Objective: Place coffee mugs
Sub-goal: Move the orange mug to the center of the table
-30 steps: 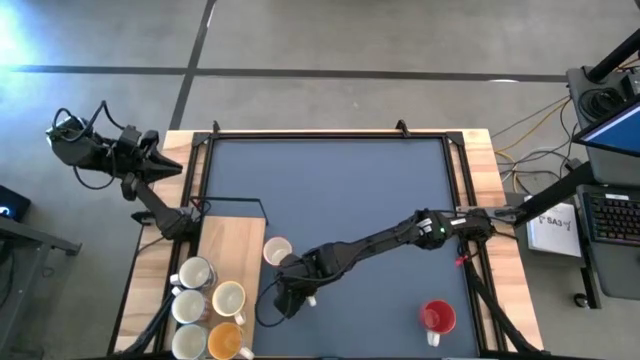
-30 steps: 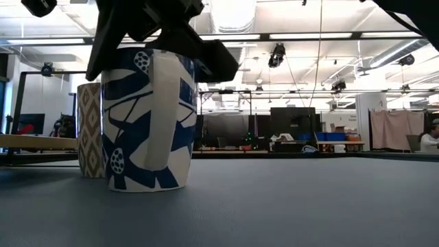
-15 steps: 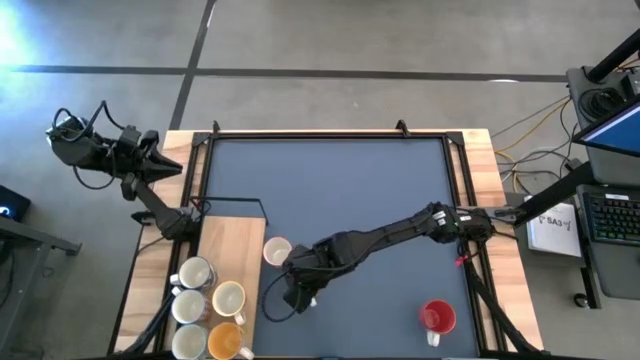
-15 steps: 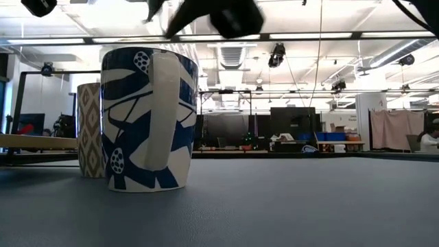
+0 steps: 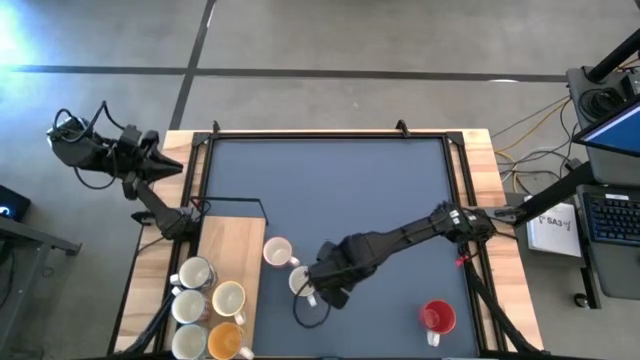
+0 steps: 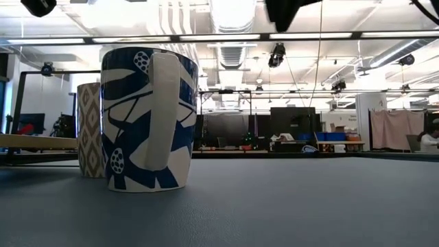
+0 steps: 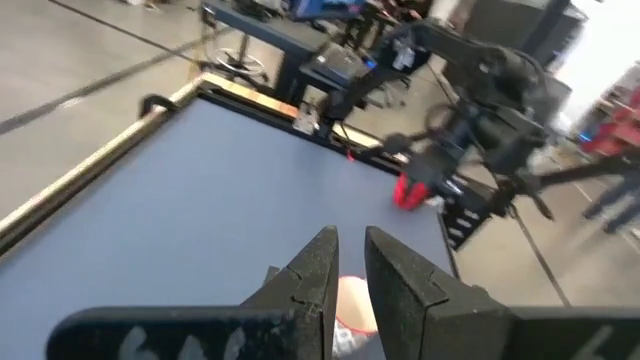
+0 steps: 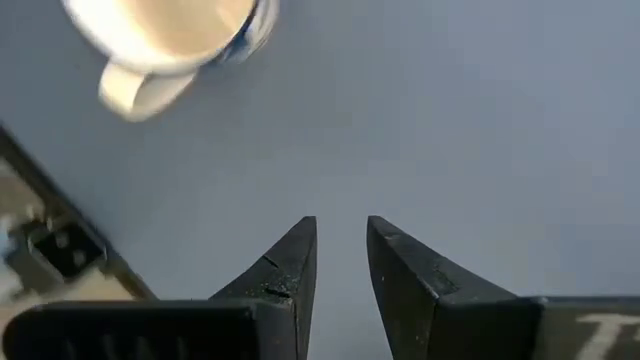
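Note:
A white mug with a blue pattern (image 5: 300, 282) (image 6: 147, 120) (image 8: 170, 30) stands upright on its base on the blue mat, handle toward the near edge. A cream patterned mug (image 5: 277, 250) (image 6: 89, 130) stands just behind it. Several mugs, among them an orange one (image 5: 225, 340), stand on the wooden board (image 5: 232, 232). A red mug (image 5: 437, 317) stands near the right near corner. My right gripper (image 5: 325, 293) (image 8: 340, 228) hovers slightly open above the mat, just right of the blue mug, holding nothing. My left gripper (image 5: 175, 167) (image 7: 350, 238) waits shut at the far left corner.
The table's raised frame (image 5: 330, 135) runs around the mat. Bare mat (image 5: 340, 190) stretches across the far half and between the blue mug and the red mug. A black bracket (image 5: 240, 203) borders the board's far side. Cables lie off the right edge.
My right gripper has let go of the blue-patterned mug's rim, risen off it and swung toward the table's right edge. The mug has stayed upright in the same spot beside the patterned mug.

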`<move>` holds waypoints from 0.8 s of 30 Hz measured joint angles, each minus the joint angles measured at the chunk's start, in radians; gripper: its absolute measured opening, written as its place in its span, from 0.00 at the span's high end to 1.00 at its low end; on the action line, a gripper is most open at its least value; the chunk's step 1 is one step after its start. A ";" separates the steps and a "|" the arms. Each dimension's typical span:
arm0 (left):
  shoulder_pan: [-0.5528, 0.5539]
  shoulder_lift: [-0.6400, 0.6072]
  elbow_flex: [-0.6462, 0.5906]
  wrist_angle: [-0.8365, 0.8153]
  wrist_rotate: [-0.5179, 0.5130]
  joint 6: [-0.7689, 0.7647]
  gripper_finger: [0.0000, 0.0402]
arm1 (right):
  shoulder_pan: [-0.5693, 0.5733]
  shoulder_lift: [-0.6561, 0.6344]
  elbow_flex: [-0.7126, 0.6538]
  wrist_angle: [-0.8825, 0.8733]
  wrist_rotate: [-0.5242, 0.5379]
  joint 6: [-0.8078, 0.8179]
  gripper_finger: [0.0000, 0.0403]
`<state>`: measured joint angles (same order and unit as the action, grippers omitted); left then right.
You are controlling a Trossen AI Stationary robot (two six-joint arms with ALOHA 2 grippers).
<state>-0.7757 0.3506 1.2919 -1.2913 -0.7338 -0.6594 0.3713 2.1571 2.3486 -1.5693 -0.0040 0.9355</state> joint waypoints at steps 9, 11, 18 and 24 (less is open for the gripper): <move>0.000 0.005 -0.004 0.037 -0.141 -0.017 0.91 | 0.124 -0.050 -0.060 0.000 0.005 -0.099 0.81; 0.000 0.005 -0.005 0.044 -0.147 -0.029 0.91 | 0.153 -0.102 -0.124 0.000 0.019 -0.090 0.81; 0.000 0.026 -0.006 0.054 -0.150 -0.077 0.91 | 0.252 -0.356 -0.490 0.015 0.056 0.186 0.81; 0.000 0.069 -0.006 0.089 -0.175 -0.092 0.91 | 0.352 -0.560 -0.774 0.214 0.030 0.461 0.82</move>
<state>-0.7757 0.4199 1.2858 -1.2021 -0.9090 -0.7516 0.7236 1.5967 1.5741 -1.3548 0.0261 1.3961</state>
